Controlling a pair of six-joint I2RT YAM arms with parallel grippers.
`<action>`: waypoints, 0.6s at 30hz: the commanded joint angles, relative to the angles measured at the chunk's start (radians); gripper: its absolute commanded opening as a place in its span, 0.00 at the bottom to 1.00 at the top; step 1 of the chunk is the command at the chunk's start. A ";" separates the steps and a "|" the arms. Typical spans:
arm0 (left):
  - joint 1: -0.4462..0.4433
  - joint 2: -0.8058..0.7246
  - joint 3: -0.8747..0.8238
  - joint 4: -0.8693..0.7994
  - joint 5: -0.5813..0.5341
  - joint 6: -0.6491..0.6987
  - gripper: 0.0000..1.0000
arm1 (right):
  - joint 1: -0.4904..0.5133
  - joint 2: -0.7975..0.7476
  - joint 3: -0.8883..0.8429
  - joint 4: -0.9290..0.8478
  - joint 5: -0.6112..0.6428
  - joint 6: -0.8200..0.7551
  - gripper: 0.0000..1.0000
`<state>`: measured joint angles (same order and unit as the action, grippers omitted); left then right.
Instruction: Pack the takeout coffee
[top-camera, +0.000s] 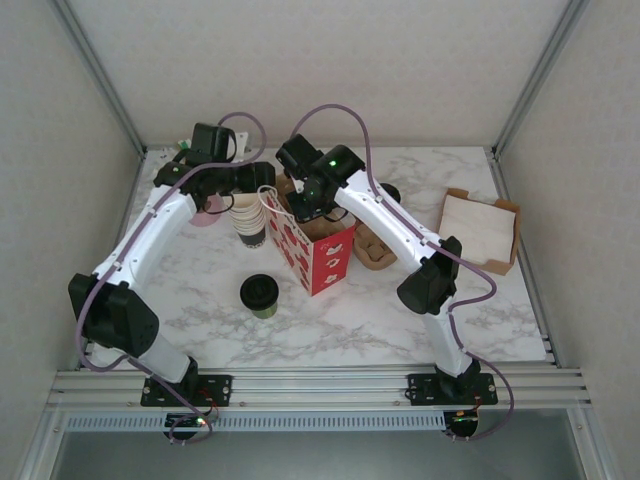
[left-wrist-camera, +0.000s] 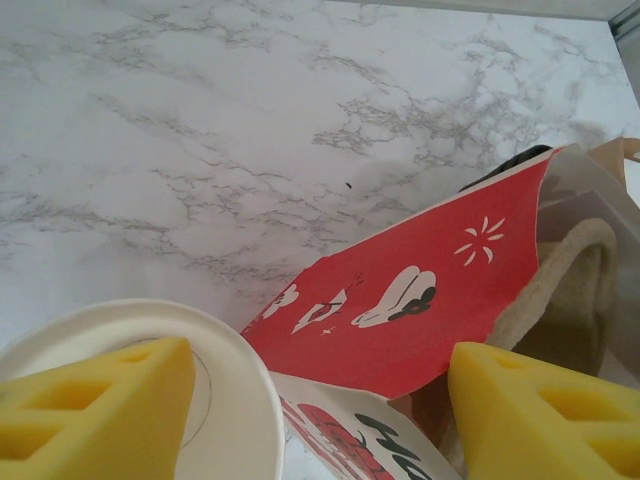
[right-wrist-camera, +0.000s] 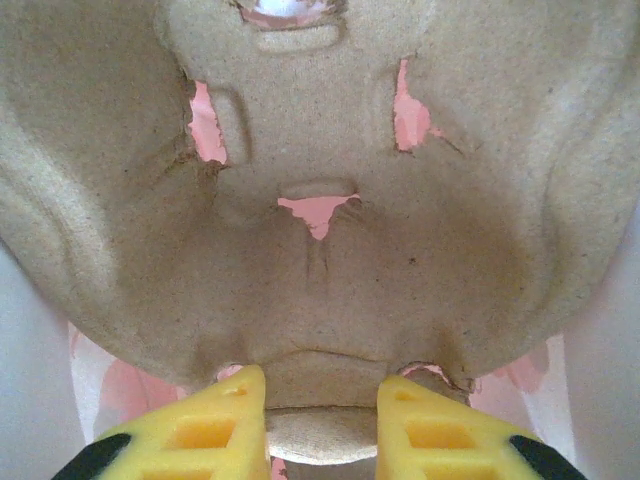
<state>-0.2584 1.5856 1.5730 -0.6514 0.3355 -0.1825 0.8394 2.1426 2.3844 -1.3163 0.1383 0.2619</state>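
Note:
The takeout coffee (top-camera: 259, 295), a small cup with a black lid and an olive-green body, stands on the table in front of the red paper bag (top-camera: 318, 252). Neither gripper touches it. My right gripper (top-camera: 306, 207) reaches into the bag's mouth. In the right wrist view this gripper (right-wrist-camera: 322, 415) is shut on the rim of a brown pulp cup carrier (right-wrist-camera: 320, 210). My left gripper (top-camera: 262, 186) hovers at the bag's left top edge. In the left wrist view it (left-wrist-camera: 320, 362) is open, straddling the bag's red edge (left-wrist-camera: 420, 300).
A stack of lidless cream cups (top-camera: 250, 222) stands just left of the bag, its white rim (left-wrist-camera: 235, 400) under my left fingers. More pulp carriers (top-camera: 376, 246) lie right of the bag. An open cardboard box (top-camera: 480, 230) sits at the right, a black lid stack (top-camera: 391, 190) behind.

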 joint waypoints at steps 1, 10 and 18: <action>-0.006 0.017 0.035 -0.039 -0.049 0.014 0.68 | 0.006 -0.055 -0.014 -0.009 0.009 -0.001 0.25; -0.001 0.024 0.043 -0.036 -0.094 -0.003 0.67 | 0.005 -0.089 -0.057 0.012 -0.004 -0.001 0.25; 0.003 0.027 0.044 -0.026 -0.101 -0.015 0.67 | 0.006 -0.133 -0.121 0.051 -0.039 -0.004 0.25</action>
<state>-0.2584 1.5982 1.5917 -0.6571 0.2642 -0.1867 0.8394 2.0613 2.2890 -1.2663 0.1268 0.2611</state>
